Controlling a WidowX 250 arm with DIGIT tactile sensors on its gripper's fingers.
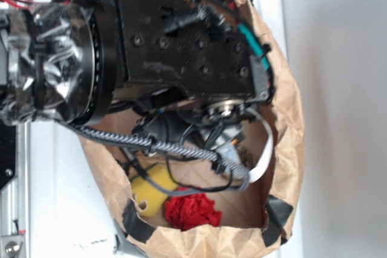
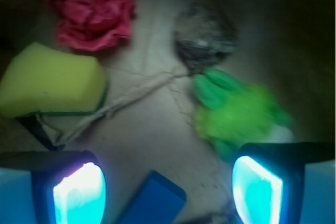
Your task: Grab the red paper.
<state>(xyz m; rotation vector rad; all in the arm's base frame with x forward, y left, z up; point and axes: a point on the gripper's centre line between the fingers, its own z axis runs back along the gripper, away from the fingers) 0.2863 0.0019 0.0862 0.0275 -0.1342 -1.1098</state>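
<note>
Your end effector [image 2: 168, 184] hangs spread wide and empty inside the paper bag [image 1: 290, 119], with the red paper [image 2: 93, 10] off at the far left, touching the yellow sponge [image 2: 50, 80]. Drop straight down and you'd close on bare floor or the blue block [image 2: 152, 203]; reach sloppily and a finger could snag the sponge instead.

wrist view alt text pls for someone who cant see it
An open gripper hovers above the floor of a brown paper bag, holding nothing. The crumpled red paper lies at the top left beside a yellow sponge, with a brown lumpy ball and a bright green object to the right. A blue block sits between the fingers.
</note>
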